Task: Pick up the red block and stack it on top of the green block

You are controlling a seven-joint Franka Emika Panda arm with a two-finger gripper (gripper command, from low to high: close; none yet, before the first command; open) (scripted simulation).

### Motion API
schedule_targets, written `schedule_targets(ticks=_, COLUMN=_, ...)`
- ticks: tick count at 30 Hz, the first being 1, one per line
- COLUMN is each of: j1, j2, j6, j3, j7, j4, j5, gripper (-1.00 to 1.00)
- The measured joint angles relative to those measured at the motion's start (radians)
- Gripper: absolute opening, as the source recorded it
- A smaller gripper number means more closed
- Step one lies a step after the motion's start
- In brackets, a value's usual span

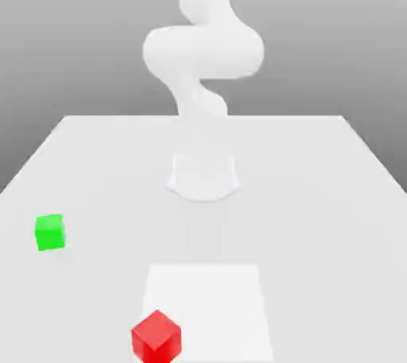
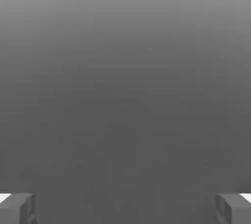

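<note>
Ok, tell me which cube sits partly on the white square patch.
The red block: it overlaps the patch's lower corner on the exterior view's left. The green block sits apart, farther to that left on the bare table.

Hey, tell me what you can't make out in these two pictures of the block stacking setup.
- Red block: exterior view, its lowest corner runs close to the bottom edge; far faces hidden.
- Green block: exterior view, back and underside hidden.
- Gripper: hand view, open, fingers cut off by the picture's edge.
</note>
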Motion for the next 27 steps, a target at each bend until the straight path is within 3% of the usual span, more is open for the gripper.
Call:
schedule_targets(ticks=17, j1=-0.167, j2=0.624, j6=0.215, j3=0.072, j7=0.419, j4=-0.078, j5=-0.097, gripper=0.0)
schedule_targets(ticks=27, j1=-0.189, j2=0.975, j6=0.367, j3=0.059, j7=0.557, j4=-0.113, j5=-0.037, gripper=0.0)
